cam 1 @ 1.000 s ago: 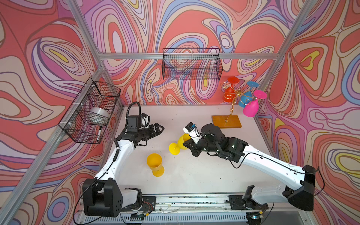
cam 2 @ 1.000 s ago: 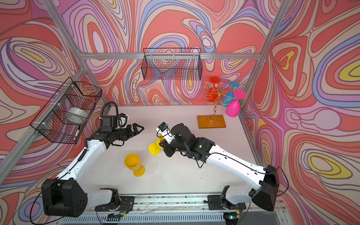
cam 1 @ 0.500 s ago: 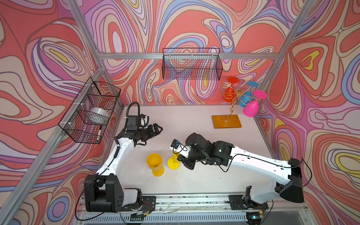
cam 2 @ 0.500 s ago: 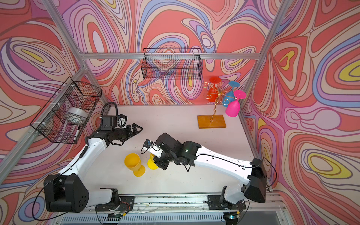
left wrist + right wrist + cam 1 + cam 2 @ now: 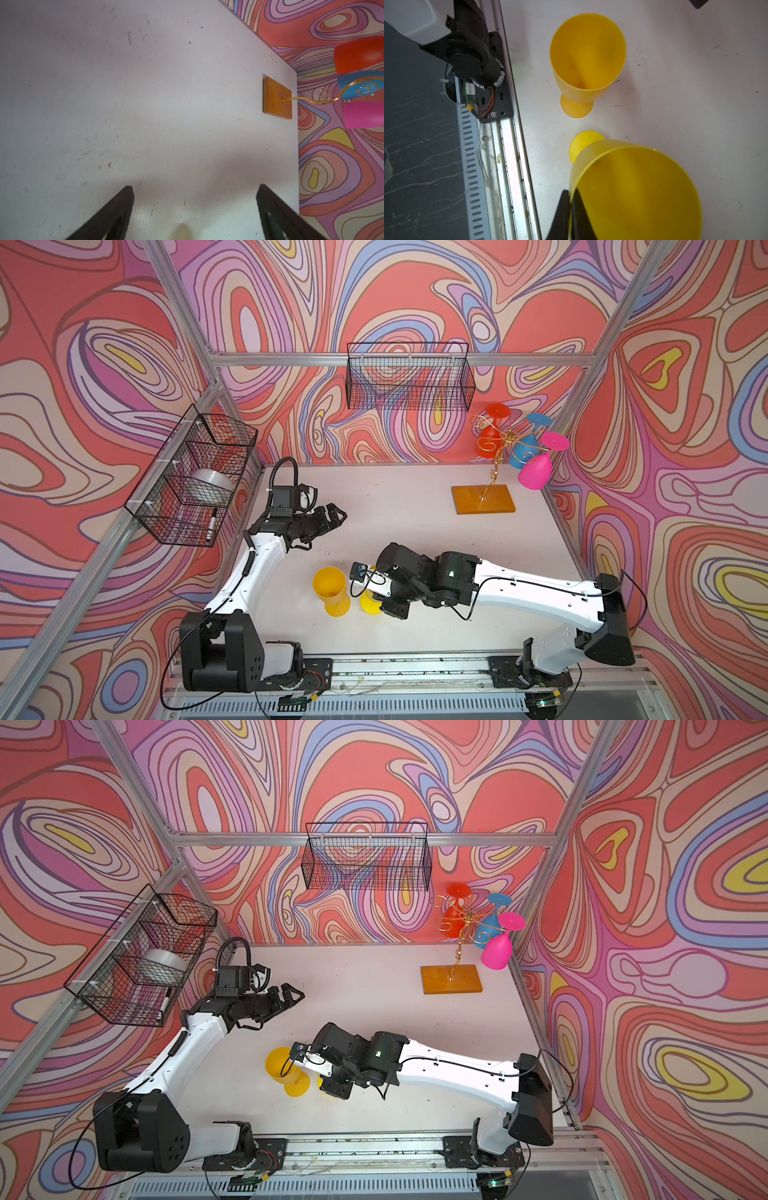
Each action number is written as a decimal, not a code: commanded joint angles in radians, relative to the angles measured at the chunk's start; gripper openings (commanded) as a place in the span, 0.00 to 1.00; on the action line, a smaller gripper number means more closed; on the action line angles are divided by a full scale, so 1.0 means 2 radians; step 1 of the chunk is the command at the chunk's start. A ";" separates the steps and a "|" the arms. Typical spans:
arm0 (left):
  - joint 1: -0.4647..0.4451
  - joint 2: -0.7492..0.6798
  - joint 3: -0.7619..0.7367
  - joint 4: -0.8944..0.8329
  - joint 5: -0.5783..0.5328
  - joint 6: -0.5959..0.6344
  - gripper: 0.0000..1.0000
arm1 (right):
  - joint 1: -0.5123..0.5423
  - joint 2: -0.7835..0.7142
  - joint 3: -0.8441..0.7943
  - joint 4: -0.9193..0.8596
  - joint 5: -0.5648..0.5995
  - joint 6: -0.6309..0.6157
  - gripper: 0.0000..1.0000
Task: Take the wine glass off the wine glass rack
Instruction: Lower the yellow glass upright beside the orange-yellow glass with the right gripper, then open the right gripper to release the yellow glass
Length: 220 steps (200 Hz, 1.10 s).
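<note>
The white table fills the floor of the patterned booth, with one black wire basket on the back wall and another on the left wall. At the table's far right corner stands the gold wire rack on its orange base. A red glass, a blue glass and a pink glass hang upside down from its arms. Near the front edge, well apart from the rack, the right gripper has its fingers pinched together on the rim of a yellow wine glass. That glass is foot down, just beside a second yellow glass standing upright. The left gripper hovers over bare table, fingers wide apart and holding nothing.
</note>
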 commanded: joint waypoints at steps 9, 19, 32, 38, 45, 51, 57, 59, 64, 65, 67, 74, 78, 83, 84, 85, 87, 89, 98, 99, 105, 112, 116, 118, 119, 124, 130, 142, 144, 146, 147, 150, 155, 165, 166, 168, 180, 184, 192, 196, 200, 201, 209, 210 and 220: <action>0.005 0.001 0.012 -0.010 -0.001 0.008 0.97 | 0.013 0.021 0.022 -0.011 0.021 -0.010 0.00; 0.005 0.001 0.011 -0.009 0.000 0.007 0.97 | 0.016 0.025 0.025 -0.012 0.021 -0.011 0.00; 0.005 0.001 0.010 -0.010 0.000 0.007 0.97 | 0.018 0.031 0.026 -0.012 0.022 -0.012 0.00; 0.005 0.000 0.011 -0.010 0.000 0.007 0.97 | 0.019 0.033 0.028 -0.013 0.023 -0.013 0.00; 0.005 -0.001 0.010 -0.009 -0.001 0.007 0.97 | 0.020 0.036 0.029 -0.012 0.024 -0.013 0.00; 0.005 -0.001 0.010 -0.009 -0.001 0.007 0.97 | 0.022 0.039 0.030 -0.012 0.025 -0.014 0.00; 0.005 -0.001 0.010 -0.009 -0.001 0.007 0.97 | 0.023 0.041 0.031 -0.013 0.025 -0.014 0.00; 0.005 -0.001 0.010 -0.009 0.000 0.007 0.97 | 0.023 0.042 0.032 -0.012 0.026 -0.014 0.00; 0.005 -0.002 0.010 -0.010 0.000 0.007 0.97 | 0.025 0.044 0.033 -0.012 0.025 -0.015 0.00; 0.005 -0.002 0.010 -0.009 0.000 0.007 0.97 | 0.025 0.044 0.033 -0.012 0.025 -0.015 0.00; 0.005 -0.002 0.010 -0.009 -0.001 0.007 0.97 | 0.026 0.045 0.034 -0.012 0.025 -0.015 0.00; 0.005 -0.002 0.010 -0.009 -0.001 0.007 0.97 | 0.027 0.048 0.036 -0.012 0.026 -0.016 0.00; 0.005 -0.002 0.010 -0.010 -0.001 0.007 0.97 | 0.027 0.050 0.037 -0.012 0.025 -0.016 0.00; 0.005 -0.002 0.010 -0.010 -0.001 0.008 0.97 | 0.028 0.053 0.039 -0.012 0.026 -0.016 0.00; 0.005 -0.002 0.010 -0.010 -0.001 0.008 0.97 | 0.028 0.053 0.039 -0.012 0.026 -0.016 0.00; 0.005 -0.002 0.010 -0.010 -0.001 0.008 0.97 | 0.028 0.054 0.041 -0.012 0.026 -0.016 0.00; 0.005 -0.003 0.010 -0.010 -0.001 0.007 0.97 | 0.029 0.055 0.041 -0.012 0.026 -0.017 0.00; 0.005 -0.003 0.010 -0.010 0.000 0.007 0.97 | 0.029 0.056 0.042 -0.012 0.026 -0.017 0.00; 0.006 -0.003 0.010 -0.010 0.000 0.008 0.97 | 0.030 0.061 0.045 -0.014 0.025 -0.018 0.00; 0.006 -0.003 0.010 -0.010 0.000 0.008 0.97 | 0.030 0.061 0.045 -0.014 0.025 -0.019 0.00; 0.006 -0.004 0.011 -0.010 -0.001 0.008 0.97 | 0.030 0.064 0.048 -0.015 0.025 -0.019 0.00; 0.006 -0.004 0.010 -0.010 -0.001 0.008 0.97 | 0.032 0.068 0.050 -0.015 0.025 -0.021 0.00; 0.006 -0.005 0.010 -0.009 0.000 0.008 0.97 | 0.032 0.070 0.052 -0.016 0.027 -0.022 0.00; 0.006 -0.005 0.010 -0.009 0.000 0.008 0.97 | 0.032 0.071 0.053 -0.016 0.027 -0.022 0.00; 0.006 -0.005 0.010 -0.009 -0.001 0.008 0.97 | 0.032 0.072 0.054 -0.015 0.028 -0.022 0.00; 0.006 -0.005 0.010 -0.010 0.000 0.008 0.97 | 0.033 0.074 0.054 -0.015 0.030 -0.022 0.00; 0.006 -0.007 0.010 -0.009 0.000 0.008 0.97 | 0.033 0.076 0.056 -0.015 0.031 -0.022 0.00; 0.006 -0.008 0.010 -0.010 0.001 0.008 0.97 | 0.034 0.081 0.061 -0.016 0.031 -0.024 0.00; 0.006 -0.008 0.009 -0.010 0.002 0.008 0.97 | 0.034 0.082 0.061 -0.016 0.030 -0.023 0.00; 0.006 -0.009 0.009 -0.009 0.001 0.007 0.97 | 0.034 0.083 0.062 -0.016 0.031 -0.024 0.00; 0.006 -0.009 0.009 -0.009 0.001 0.007 0.97 | 0.034 0.083 0.063 -0.016 0.030 -0.024 0.00; 0.006 -0.009 0.010 -0.009 0.001 0.007 0.97 | 0.034 0.085 0.064 -0.017 0.030 -0.024 0.00; 0.006 -0.010 0.009 -0.009 0.001 0.008 0.97 | 0.035 0.087 0.065 -0.017 0.030 -0.024 0.00; 0.005 -0.011 0.008 -0.009 0.001 0.007 0.97 | 0.034 0.091 0.069 -0.018 0.030 -0.026 0.00; 0.005 -0.011 0.008 -0.009 0.001 0.007 0.97 | 0.035 0.092 0.069 -0.018 0.030 -0.026 0.00; 0.006 -0.011 0.008 -0.009 0.002 0.007 0.97 | 0.034 0.092 0.069 -0.018 0.030 -0.026 0.00; 0.007 -0.011 0.008 -0.009 0.003 0.007 0.97 | 0.035 0.097 0.072 -0.018 0.030 -0.027 0.00; 0.007 -0.011 0.008 -0.009 0.003 0.007 0.97 | 0.035 0.098 0.072 -0.018 0.030 -0.027 0.00; 0.007 -0.012 0.009 -0.008 0.004 0.007 0.97 | 0.035 0.100 0.074 -0.018 0.030 -0.028 0.00; 0.007 -0.012 0.008 -0.008 0.004 0.007 0.97 | 0.036 0.101 0.074 -0.019 0.030 -0.028 0.00; 0.007 -0.012 0.008 -0.008 0.004 0.007 0.97 | 0.035 0.102 0.075 -0.019 0.031 -0.028 0.00; 0.007 -0.012 0.008 -0.008 0.004 0.007 0.97 | 0.035 0.102 0.075 -0.019 0.031 -0.028 0.00; 0.007 -0.012 0.009 -0.008 0.005 0.007 0.97 | 0.035 0.102 0.075 -0.019 0.032 -0.028 0.00; 0.007 -0.012 0.009 -0.008 0.005 0.007 0.97 | 0.035 0.102 0.075 -0.019 0.032 -0.029 0.00; 0.007 -0.012 0.009 -0.008 0.004 0.007 0.97 | 0.035 0.102 0.075 -0.020 0.033 -0.029 0.00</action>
